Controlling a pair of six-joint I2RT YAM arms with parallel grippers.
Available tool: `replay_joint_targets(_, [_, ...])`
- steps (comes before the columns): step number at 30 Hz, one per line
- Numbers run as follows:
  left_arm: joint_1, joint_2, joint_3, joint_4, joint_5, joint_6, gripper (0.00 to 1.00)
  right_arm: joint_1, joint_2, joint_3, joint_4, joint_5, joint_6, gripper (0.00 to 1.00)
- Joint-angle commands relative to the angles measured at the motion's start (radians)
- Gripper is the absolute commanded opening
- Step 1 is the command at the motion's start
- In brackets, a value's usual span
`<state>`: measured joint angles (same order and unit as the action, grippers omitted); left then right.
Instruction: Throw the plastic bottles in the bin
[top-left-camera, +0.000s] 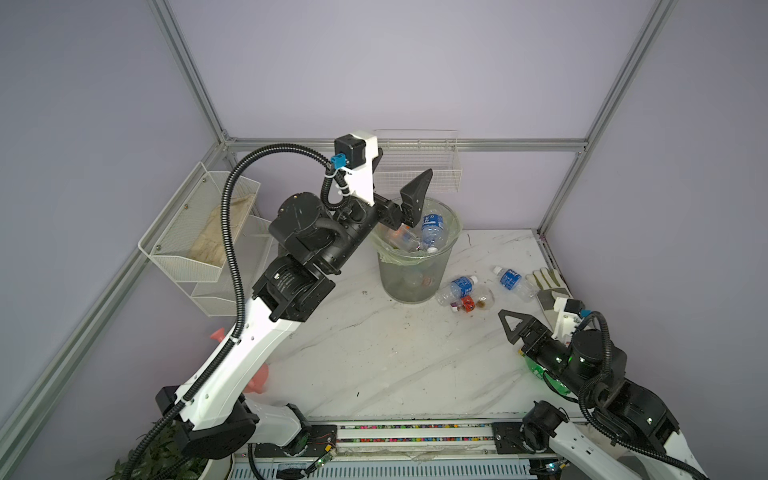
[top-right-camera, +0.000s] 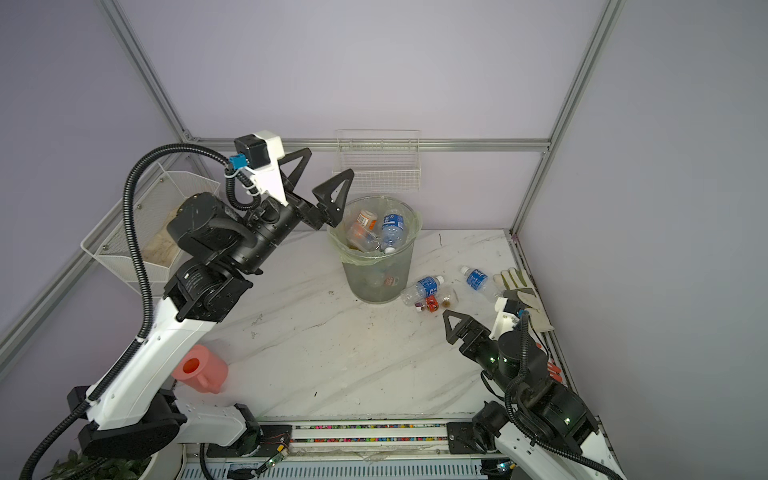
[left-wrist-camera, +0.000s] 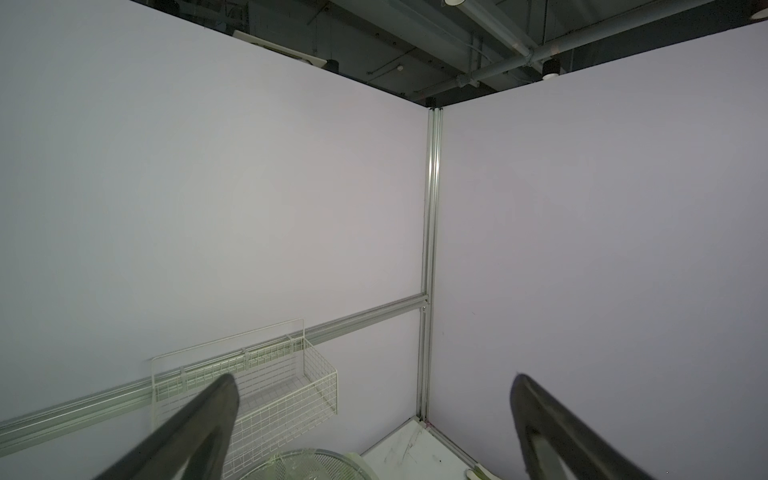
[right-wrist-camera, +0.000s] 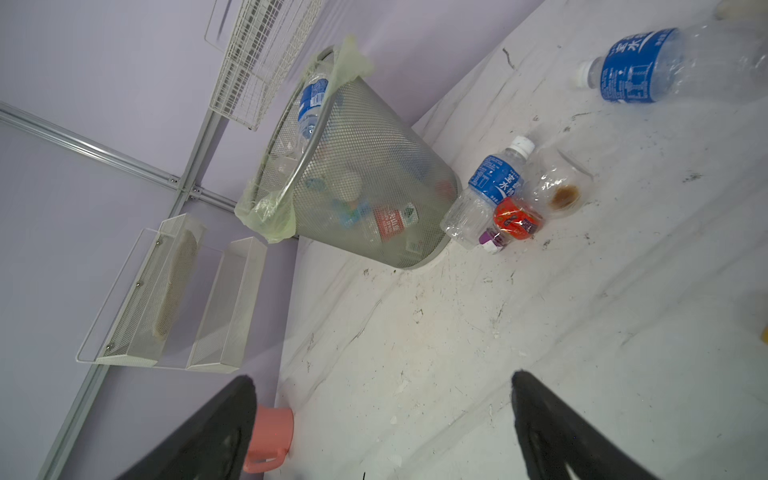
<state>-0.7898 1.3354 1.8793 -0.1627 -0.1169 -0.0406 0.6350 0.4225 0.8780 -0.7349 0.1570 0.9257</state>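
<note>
Evidently L claw is hovering wide open & empty high up, short of the bin; R claw, open too, is facing plastic bottles lying beside the bin.

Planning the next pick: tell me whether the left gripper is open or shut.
Open: the left gripper, high up and short of the bin, shows both jaws wide apart with nothing between them.

In a top view, the grey mesh bin at centre has a pale green liner. Right of it, clear plastic bottles carry blue labels, one red. The bench is white with grey veins. At lower left is a pink watering can.
</note>
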Motion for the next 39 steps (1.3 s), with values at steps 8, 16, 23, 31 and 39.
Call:
replay_joint_targets(8, [-0.067,-0.216,-0.318,0.017,-0.056,-0.02,1.0,-0.003,0.162,0.079,-0.488,0.361,0.454,0.97])
replay_joint_targets(16, [-0.099,-0.299,-0.646,-0.008,-0.023,-0.142,1.0,-0.003,0.352,0.279,-0.572,0.448,0.45,0.97])
replay_joint_targets(23, [-0.245,-0.123,-0.72,-0.008,0.062,-0.274,1.0,-0.003,0.402,0.723,-0.608,0.641,0.344,0.97])
replay_joint_targets(31, [-0.36,0.263,-0.521,-0.018,0.116,-0.431,1.0,-0.002,0.429,0.804,-0.622,0.646,0.351,0.97])
replay_joint_targets(39, [-0.362,0.612,-0.178,-0.17,0.257,-0.669,1.0,-0.001,0.354,0.715,-0.621,0.597,0.38,0.98])
